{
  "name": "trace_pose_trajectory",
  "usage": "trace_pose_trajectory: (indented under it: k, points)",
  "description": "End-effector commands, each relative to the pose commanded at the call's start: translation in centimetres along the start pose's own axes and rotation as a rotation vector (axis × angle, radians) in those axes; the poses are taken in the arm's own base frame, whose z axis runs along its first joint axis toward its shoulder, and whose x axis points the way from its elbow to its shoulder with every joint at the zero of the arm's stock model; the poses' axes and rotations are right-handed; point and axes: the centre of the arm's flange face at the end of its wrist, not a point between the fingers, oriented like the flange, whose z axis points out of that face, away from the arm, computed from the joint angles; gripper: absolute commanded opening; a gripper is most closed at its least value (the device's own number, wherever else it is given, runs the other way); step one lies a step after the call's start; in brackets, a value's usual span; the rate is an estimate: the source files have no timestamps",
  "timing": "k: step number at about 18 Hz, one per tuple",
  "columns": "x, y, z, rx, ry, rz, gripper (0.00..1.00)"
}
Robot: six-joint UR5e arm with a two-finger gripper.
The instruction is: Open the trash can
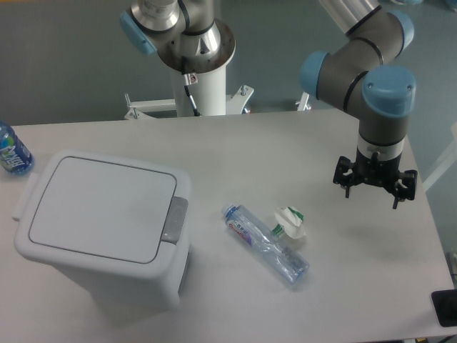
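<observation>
The trash can (100, 229) is a large white rectangular bin standing at the left of the table. Its flat white lid (100, 207) is down and closed. A grey push-button (175, 220) sits on the rim at the lid's right edge. My gripper (374, 187) hangs above the table at the far right, well away from the bin, with its fingers pointing down. They are small and dark, spread apart, and hold nothing.
A crushed clear plastic bottle (264, 243) lies in the middle of the table, with a crumpled white and green wrapper (289, 221) beside it. A blue-labelled bottle (11, 150) stands at the left edge. The robot's base (203, 71) stands behind the table.
</observation>
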Motion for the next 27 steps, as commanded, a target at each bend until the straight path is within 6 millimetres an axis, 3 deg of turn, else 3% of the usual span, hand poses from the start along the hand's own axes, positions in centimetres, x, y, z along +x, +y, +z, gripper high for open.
trace_pose_trajectory:
  k: [10,12,13,15,19,23,27]
  points:
    - [0.6,-0.5,-0.3,0.011,0.011,0.016,1.0]
    - [1.3,-0.7,0.2,0.014,0.028,0.022,1.0]
    - [3.2,-1.0,0.5,0.048,0.062,0.024,1.0]
    - [4.3,-0.9,1.3,0.103,0.103,-0.004,1.0]
    - [4.8,-1.7,-0.2,0.188,0.128,-0.164,1.0]
    - [5.1,-3.0,-3.5,0.266,0.141,-0.317,1.0]
    - [7.2,-5.5,-6.7,0.393,0.212,-0.353,1.0]
